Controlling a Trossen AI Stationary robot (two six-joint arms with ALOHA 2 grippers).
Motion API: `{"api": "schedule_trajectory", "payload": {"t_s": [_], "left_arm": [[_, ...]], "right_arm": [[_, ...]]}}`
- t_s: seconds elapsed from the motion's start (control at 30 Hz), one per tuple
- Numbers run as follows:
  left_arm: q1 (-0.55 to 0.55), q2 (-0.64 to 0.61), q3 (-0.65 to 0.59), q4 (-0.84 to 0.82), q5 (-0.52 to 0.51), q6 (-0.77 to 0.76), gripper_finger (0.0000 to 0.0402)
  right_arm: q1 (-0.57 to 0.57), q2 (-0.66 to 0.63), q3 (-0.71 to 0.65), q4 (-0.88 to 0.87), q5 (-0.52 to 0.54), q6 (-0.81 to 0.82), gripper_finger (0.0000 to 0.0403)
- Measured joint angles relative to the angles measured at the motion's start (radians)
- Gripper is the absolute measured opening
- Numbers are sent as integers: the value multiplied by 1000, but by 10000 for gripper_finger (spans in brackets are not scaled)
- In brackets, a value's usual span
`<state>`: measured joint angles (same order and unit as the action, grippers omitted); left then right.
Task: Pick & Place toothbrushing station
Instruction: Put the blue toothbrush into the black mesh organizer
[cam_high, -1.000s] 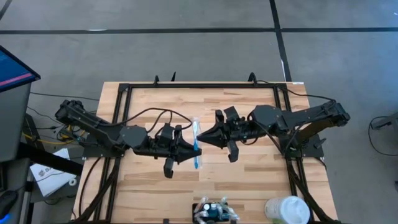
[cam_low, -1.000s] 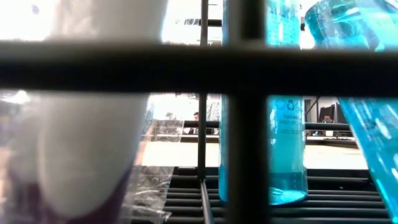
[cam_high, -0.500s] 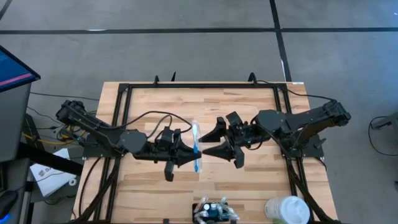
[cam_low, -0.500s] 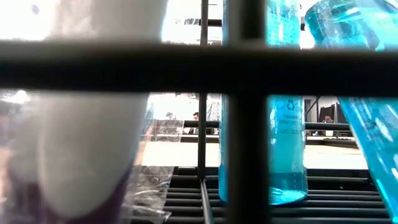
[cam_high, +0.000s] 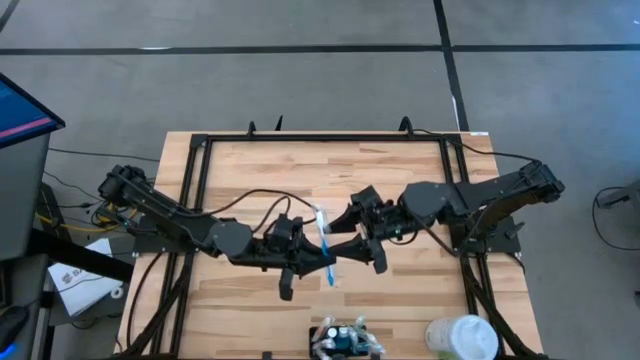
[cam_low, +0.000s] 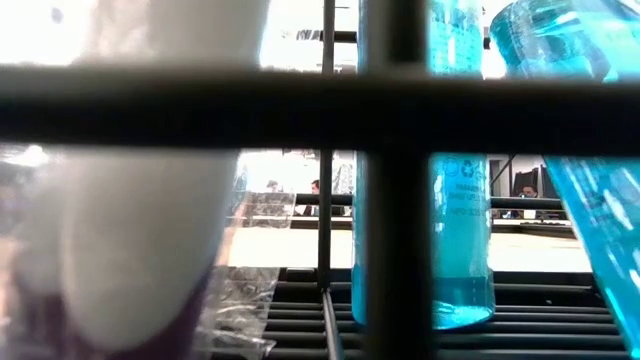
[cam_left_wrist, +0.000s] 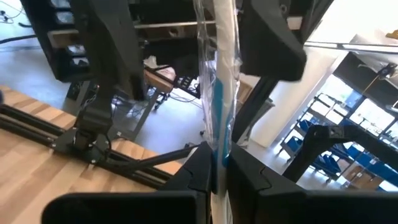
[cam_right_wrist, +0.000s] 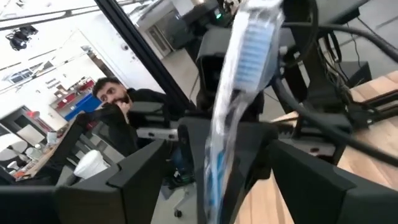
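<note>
Table seen from above: my left gripper (cam_high: 318, 258) is clenched on a white-and-blue toothbrush in a clear plastic wrapper (cam_high: 320, 226) over the middle of the pale wooden tabletop (cam_high: 400, 170), and the brush slants across the fingertips with both ends sticking out. My right gripper (cam_high: 342, 232) faces it from the other side with its jaws spread, released and grasping nothing, its tips just beside the brush. The toothbrushing station, a small low black holder (cam_high: 345, 340), sits at the near edge of the table, about midway along it and well apart from both grippers; small white and blue items show in it, too small to tell apart. A white round container (cam_high: 462, 338) stands near the right corner of that edge. Table-height view: dark bars (cam_low: 390, 200) cross close before the lens, with a translucent blue bottle (cam_low: 462, 210) and a blurred white cylinder (cam_low: 140, 190) behind them; neither gripper shows. Left wrist view: the wrapped toothbrush (cam_left_wrist: 219, 87) rises upright, pinched between my two dark left fingers (cam_left_wrist: 198, 169). Right wrist view: the blue-bristled head of the toothbrush (cam_right_wrist: 252, 43) stands between my right fingers (cam_right_wrist: 134, 171), which are wide apart and do not touch it; a seated person (cam_right_wrist: 115, 99) shows in the room beyond.
</note>
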<state>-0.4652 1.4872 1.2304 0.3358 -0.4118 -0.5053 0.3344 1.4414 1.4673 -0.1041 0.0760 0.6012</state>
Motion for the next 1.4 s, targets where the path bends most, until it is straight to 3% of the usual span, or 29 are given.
{"api": "schedule_trajectory", "payload": {"t_s": [0.73, 1.07, 1.2, 1.4], "left_arm": [[28, -5, 0, -6, -2, -8, 16], [35, -5, 0, -43, 44, -27, 16], [35, -5, 0, -45, 44, -26, 16], [35, -5, 0, -57, 43, -26, 16]], "right_arm": [[-5, 12, 1, 36, 3, 39, 274], [-16, 13, 1, 37, 3, 47, 272], [-16, 13, 1, 37, 3, 47, 250], [-16, 13, 1, 36, 3, 46, 174]]}}
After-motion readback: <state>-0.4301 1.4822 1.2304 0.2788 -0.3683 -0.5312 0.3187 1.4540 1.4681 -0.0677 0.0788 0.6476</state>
